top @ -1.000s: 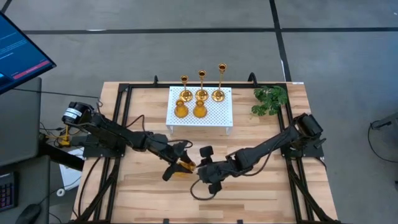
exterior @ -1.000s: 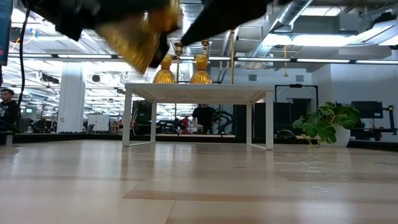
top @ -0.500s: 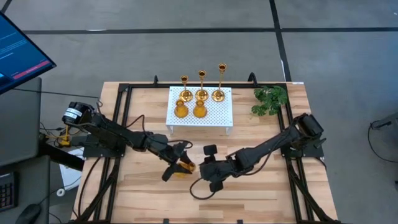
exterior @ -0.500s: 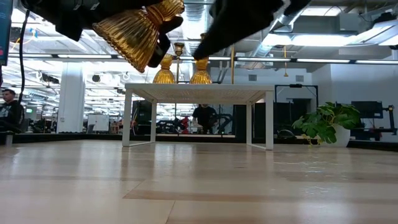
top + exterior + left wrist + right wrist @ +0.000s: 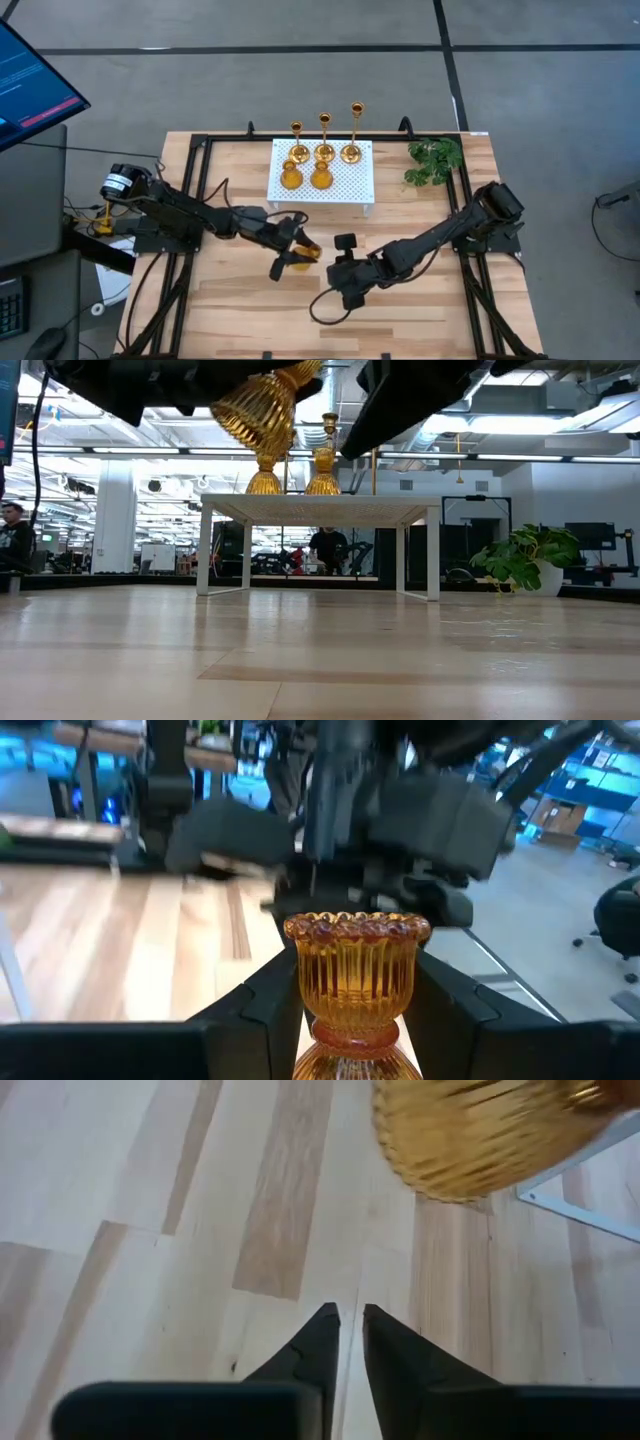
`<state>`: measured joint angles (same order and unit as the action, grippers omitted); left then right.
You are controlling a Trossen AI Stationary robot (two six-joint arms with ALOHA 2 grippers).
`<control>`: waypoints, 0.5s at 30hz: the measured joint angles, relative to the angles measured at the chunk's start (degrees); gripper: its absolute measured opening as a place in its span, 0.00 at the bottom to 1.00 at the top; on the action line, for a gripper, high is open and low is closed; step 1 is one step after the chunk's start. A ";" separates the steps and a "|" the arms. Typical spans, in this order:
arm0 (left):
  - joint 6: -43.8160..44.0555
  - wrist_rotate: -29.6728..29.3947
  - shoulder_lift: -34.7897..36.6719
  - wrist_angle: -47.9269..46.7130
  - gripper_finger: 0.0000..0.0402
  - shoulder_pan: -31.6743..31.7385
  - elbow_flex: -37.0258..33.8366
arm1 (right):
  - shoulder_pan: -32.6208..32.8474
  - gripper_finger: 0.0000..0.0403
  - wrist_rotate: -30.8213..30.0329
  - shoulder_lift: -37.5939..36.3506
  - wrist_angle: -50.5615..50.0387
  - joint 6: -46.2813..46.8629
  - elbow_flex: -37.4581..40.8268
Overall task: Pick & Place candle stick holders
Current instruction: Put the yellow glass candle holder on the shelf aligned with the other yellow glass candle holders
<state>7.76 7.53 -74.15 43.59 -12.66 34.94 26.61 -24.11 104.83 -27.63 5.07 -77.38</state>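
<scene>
My left gripper (image 5: pixel 292 256) is over the middle of the table, shut on a short ribbed gold candle stick holder (image 5: pixel 306 250). That holder also appears high up in the low view (image 5: pixel 262 415) and between the fingers in the left wrist view (image 5: pixel 356 970). My right gripper (image 5: pixel 350 1330) hovers just right of it, fingers nearly together and holding nothing; the holder's wide ribbed end (image 5: pixel 480 1135) hangs ahead of it. Three tall-stemmed holders (image 5: pixel 324 140) and two short ones (image 5: pixel 305 178) stand on their bases on the white perforated stand (image 5: pixel 348 185). My left gripper pinches the held holder between its two fingers (image 5: pixel 262 1010), on opposite sides of the ribbed cup's lower part (image 5: pixel 356 1012) just above the narrow waist. The fingers reach in about level from the table's left. The holder is lifted clear of the table and hangs tilted.
A green potted plant stands at the far right corner. The white stand (image 5: pixel 320 510) is raised on legs at the far middle. Bare wooden tabletop (image 5: pixel 240 320) stretches along the near side. A person (image 5: pixel 12 535) stands in the room beyond the table.
My left gripper has turned and shifted a little toward the stand, keeping its hold. The holder has swung with it and stands less tipped than before. My right gripper has drawn back from the holder toward the table's right edge.
</scene>
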 joint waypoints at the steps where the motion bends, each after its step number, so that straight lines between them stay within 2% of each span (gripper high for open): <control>1: -0.43 -0.01 0.00 0.74 0.36 0.13 0.01 | 0.22 0.09 -0.04 0.03 -0.06 0.17 0.04; 5: -3.89 -2.16 -1.40 5.30 0.36 0.34 0.00 | 1.27 0.03 -3.77 0.01 -4.62 3.61 -0.02; 10: -4.15 -3.63 -9.27 18.72 0.36 3.22 0.32 | 3.24 0.01 -10.07 0.01 -15.16 11.99 -0.02; 15: -3.49 -3.55 -18.55 21.17 0.36 6.86 7.04 | 5.59 0.00 -12.76 0.01 -24.34 18.93 -0.01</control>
<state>4.27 3.98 -92.70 64.76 -5.80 41.99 32.20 -36.87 104.84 -51.97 24.00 -77.40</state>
